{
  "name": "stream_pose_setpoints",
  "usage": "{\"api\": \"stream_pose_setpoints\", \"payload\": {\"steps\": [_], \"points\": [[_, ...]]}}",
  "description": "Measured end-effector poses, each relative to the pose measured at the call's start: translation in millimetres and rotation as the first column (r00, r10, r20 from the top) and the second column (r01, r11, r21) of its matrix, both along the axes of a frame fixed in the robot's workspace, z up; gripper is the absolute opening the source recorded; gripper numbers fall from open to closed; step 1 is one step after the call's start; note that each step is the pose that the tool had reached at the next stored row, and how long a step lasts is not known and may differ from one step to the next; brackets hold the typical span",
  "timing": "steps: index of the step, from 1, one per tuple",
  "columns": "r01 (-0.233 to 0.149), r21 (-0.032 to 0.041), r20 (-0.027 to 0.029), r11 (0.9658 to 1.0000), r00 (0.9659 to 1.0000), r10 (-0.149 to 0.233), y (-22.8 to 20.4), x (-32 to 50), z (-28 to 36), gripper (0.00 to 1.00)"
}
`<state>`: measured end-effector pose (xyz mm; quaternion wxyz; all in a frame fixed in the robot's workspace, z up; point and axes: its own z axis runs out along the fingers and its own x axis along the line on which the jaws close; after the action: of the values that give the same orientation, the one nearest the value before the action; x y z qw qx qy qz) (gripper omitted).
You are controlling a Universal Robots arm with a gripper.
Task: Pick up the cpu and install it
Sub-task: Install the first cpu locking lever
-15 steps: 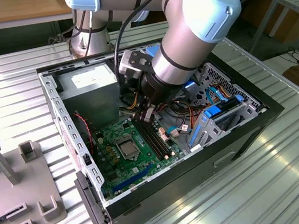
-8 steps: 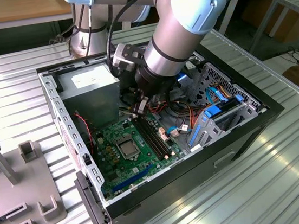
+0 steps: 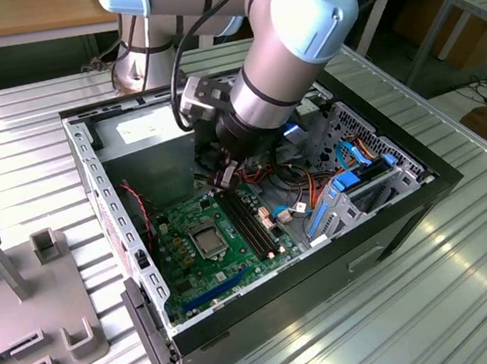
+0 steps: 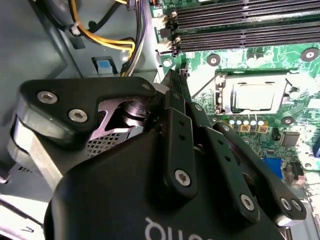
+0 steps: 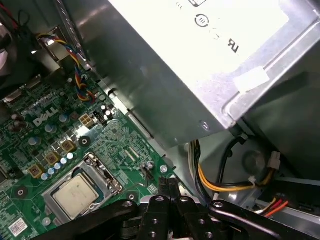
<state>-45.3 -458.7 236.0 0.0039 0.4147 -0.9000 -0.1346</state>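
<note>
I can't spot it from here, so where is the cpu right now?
The cpu lies in the socket frame on the green motherboard, beside the black memory slots; both wrist views show it there, with the gripper apart from it.

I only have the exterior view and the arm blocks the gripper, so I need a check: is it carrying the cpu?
Observer: No. In both wrist views the cpu lies in the socket on the motherboard.
Operator: Is the gripper above it?
Observer: No, it is off to one side. In the second wrist view the gripper points down beside the socket, on the side of the yellow cables.
Operator: Open or shut?
Observer: Shut, with nothing between the fingers in the first wrist view.
</note>
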Motion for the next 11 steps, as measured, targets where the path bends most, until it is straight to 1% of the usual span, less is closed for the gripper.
{"api": "stream_pose_setpoints", "payload": {"steps": [5,8,11], "points": [[-0.02,-0.0018,0.0,0.9998,0.9998,0.02,0.0,-6.5,0.0,0.11],[-0.041,-0.0062,0.0,0.9991,0.9992,0.041,-0.1,-8.6,-0.1,0.11],[-0.068,-0.0113,-0.0004,0.9976,0.9977,0.068,-0.3,-9.0,0.0,0.11]]}}
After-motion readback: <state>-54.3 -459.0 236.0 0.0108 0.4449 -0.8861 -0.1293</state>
